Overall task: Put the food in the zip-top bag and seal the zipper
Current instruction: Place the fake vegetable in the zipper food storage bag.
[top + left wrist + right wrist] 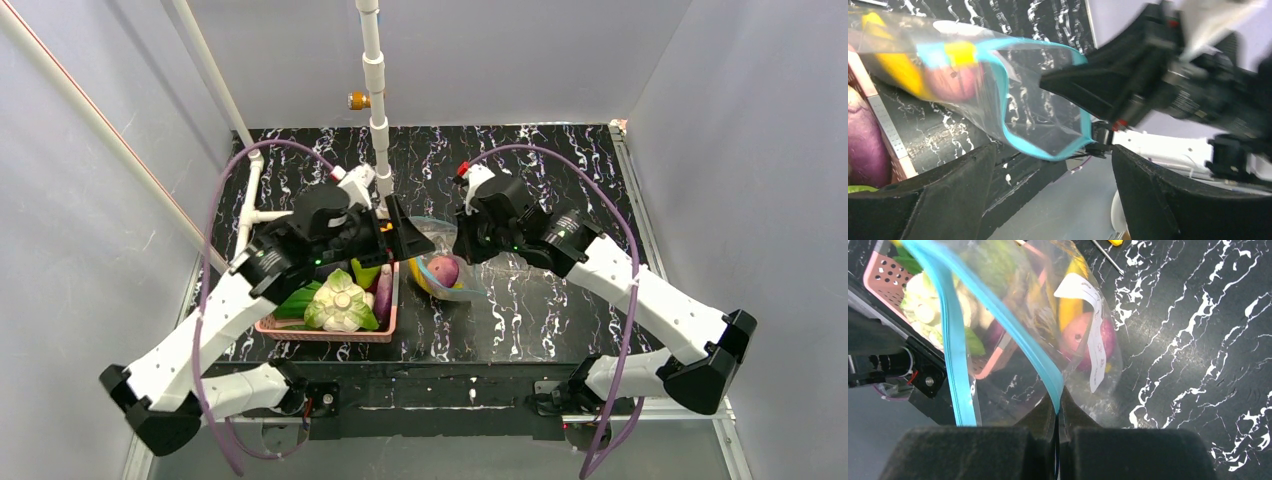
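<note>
Partly filled bag pinched at its zipper edge

The zip-top bag (440, 268) is seen between the two arms, just right of the pink basket (320, 334). Its mouth is raised and its lower end appears to rest on the black marbled table (560, 300). One end of the teal zipper (950, 340) is clamped by the right gripper (1058, 412), whose jaws are pressed fully together on the strip. The mouth is kept agape, and in the left wrist view the teal strip forms an open loop.

The left gripper (1053, 152) is spread wide just in front of that mouth, with nothing gripped between its fingers (948, 195). No contact with the bag can be made out.

Inside the bag, a long yellow piece (1070, 310) and a reddish-pink rounded piece (1080, 337) are lodged together near the bottom, partly behind a white label (1094, 355).

In the basket, the white-and-green leafy head (340, 300) is seen at the middle. A green pear (365, 272) and a dark purple oblong piece (384, 287) are placed at the basket's right end, on the side nearest the bag.
</note>
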Action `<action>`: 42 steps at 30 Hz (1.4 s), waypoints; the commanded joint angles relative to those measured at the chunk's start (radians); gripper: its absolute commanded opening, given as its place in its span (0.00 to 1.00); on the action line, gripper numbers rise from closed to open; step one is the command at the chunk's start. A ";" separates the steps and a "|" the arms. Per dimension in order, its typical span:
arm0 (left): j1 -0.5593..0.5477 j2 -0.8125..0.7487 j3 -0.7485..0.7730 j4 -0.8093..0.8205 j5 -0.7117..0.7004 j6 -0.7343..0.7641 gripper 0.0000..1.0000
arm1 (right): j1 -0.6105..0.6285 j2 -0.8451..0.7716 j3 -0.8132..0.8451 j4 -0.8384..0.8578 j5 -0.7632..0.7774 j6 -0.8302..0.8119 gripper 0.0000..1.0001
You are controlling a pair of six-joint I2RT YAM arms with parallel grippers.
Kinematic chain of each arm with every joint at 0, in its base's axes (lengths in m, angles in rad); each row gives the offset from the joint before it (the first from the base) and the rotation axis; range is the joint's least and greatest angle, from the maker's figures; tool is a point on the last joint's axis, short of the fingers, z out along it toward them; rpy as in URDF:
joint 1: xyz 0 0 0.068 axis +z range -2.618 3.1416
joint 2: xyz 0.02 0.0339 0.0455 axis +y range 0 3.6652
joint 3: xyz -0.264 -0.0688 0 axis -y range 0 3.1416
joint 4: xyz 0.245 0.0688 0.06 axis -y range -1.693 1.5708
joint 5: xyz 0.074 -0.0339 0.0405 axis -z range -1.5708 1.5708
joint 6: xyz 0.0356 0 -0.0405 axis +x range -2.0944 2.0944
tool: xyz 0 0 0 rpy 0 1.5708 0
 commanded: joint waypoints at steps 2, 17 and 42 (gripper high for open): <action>-0.002 -0.192 0.015 -0.016 0.010 0.057 0.89 | 0.005 -0.056 -0.034 0.038 0.036 -0.004 0.01; -0.001 -0.322 0.051 -0.568 -0.476 0.112 0.98 | 0.005 -0.094 -0.065 0.031 0.061 -0.004 0.01; 0.189 -0.179 -0.177 -0.518 -0.512 0.091 0.98 | 0.005 -0.102 -0.086 0.029 0.077 -0.013 0.01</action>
